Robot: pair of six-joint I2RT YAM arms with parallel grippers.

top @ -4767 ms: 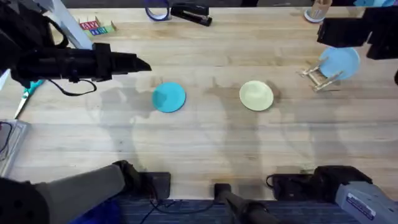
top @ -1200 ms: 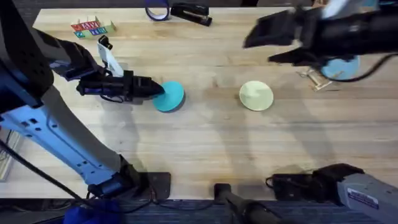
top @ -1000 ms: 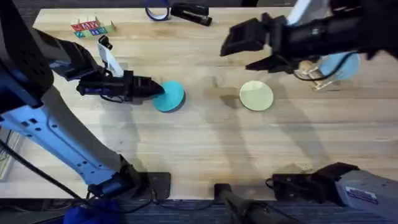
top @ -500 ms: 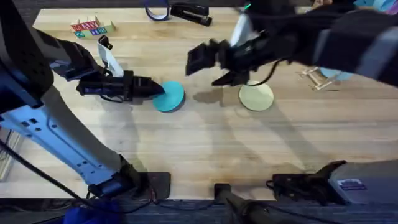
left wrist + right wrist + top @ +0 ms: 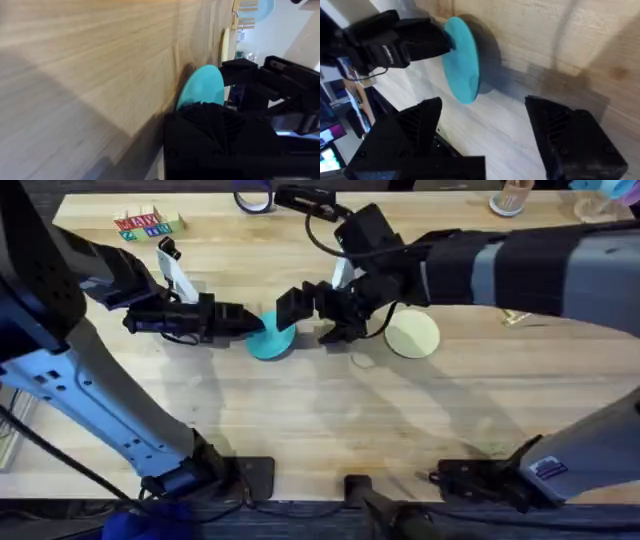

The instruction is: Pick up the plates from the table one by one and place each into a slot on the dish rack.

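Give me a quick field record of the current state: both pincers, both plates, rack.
left pincer: at the teal plate's near-left edge, state unclear
right pincer: open, reaching across to the teal plate's other side
teal plate: on the table, between the two pincers
yellow plate: flat on table, untouched
rack: far off, holding a blue plate

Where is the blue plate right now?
In the overhead view the blue plate lies on the table, left of the middle. The left gripper is at its left edge, the open right gripper is just to its right, and the yellow plate is farther right.
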